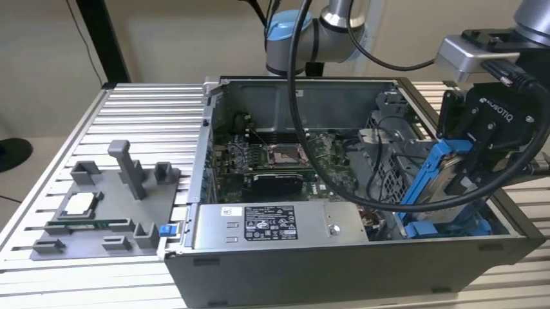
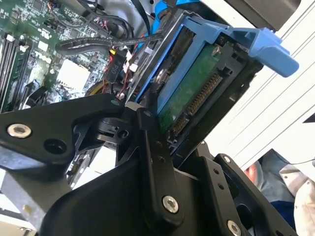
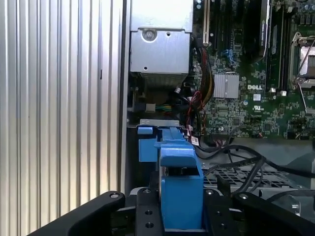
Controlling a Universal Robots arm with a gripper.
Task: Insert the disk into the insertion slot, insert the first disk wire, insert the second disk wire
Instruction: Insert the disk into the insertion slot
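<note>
Ribbed metal table [image 1: 146,109] carries an open computer case [image 1: 344,270]. Over one corner, the gripper [image 1: 464,177] is clamped on the disk [image 1: 427,180], which hangs tilted in its blue frame. The insertion slot [image 1: 393,183] lies just below the gripper.

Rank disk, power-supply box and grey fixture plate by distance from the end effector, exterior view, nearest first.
1. disk: clamped in the end effector, over the case at the exterior view's right.
2. power-supply box: inside the case, along its near wall.
3. grey fixture plate: outside the case, at the exterior view's left.
</note>
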